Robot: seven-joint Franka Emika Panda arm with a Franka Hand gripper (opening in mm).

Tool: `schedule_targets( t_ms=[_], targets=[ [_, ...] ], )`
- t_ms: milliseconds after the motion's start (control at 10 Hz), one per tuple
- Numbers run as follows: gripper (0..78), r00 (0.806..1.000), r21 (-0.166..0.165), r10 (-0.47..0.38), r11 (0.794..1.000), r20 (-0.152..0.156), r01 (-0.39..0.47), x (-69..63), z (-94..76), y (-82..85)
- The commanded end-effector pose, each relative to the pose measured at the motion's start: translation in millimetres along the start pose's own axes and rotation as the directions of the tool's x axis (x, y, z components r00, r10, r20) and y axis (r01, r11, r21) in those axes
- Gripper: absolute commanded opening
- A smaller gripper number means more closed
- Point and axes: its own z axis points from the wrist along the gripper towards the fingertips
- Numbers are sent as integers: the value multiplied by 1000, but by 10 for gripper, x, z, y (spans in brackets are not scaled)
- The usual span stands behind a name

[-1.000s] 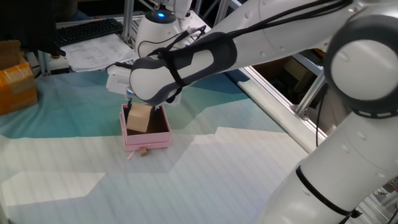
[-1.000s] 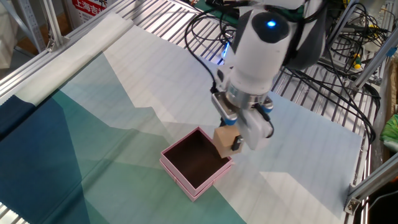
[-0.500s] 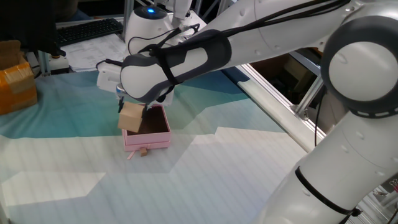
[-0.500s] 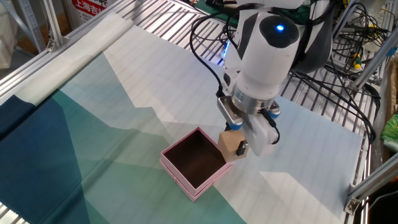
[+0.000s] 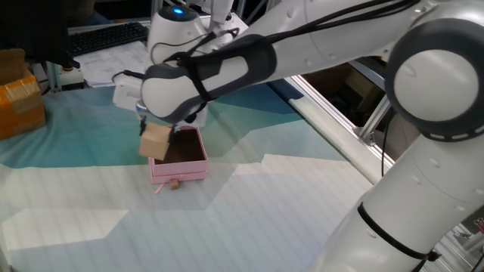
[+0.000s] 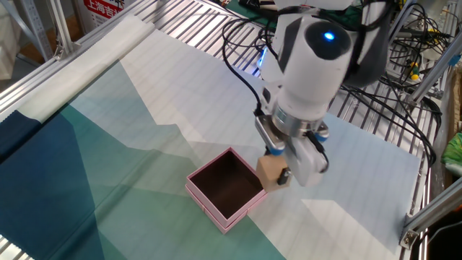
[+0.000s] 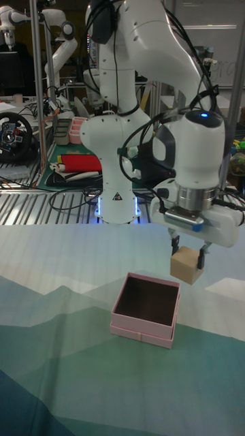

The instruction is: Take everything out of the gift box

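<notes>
One gift box (image 7: 144,306), pale pink, low-walled, dark brown inside, sitting flat on the tabletop (image 6: 130,130). Interior appears bare from the tall fixed view and the other fixed view. A thin pink ribbon tab (image 5: 159,187) trails from its front wall.

One light-tan cube (image 7: 187,265), held off the surface, clamped between the two fingers of the tool (image 7: 187,253). Cube is tilted, above and just outside one box wall, clear of the rim. In one fixed view it hangs at the box's left edge; in the other fixed view, at the right corner.

One tiny tan-brown piece (image 5: 175,183), lying on the tabletop just in front of the box's front wall, beside the ribbon tab. Seen only in one fixed view.

One orange-brown taped carton (image 5: 19,102) at the far left edge, well apart from the box.

Surface: a cloth covering printed in angular bands of white, pale green, teal and dark blue, mountain-like.

Room: metal slatted racking (image 6: 180,18) and aluminium framing border the tabletop. Bundled black cables (image 6: 404,43) lie on the racking behind the arm. A keyboard (image 5: 110,35) and loose papers (image 5: 113,64) sit behind the cloth. One more white robot arm (image 7: 58,41) stands in the background, and a steering-wheel controller (image 7: 12,136) at far left.
</notes>
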Motion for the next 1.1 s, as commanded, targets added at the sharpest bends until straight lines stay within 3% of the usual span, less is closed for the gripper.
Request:
schedule_targets(
  t_ms=[100,500,1100],
  targets=[
    [13,999,5,-35,999,8,35,-8,-18,24],
    [13,983,-19,-182,983,-7,182,-8,-18,24],
    [13,989,-25,-145,989,-22,144,127,-58,161]
  ],
)
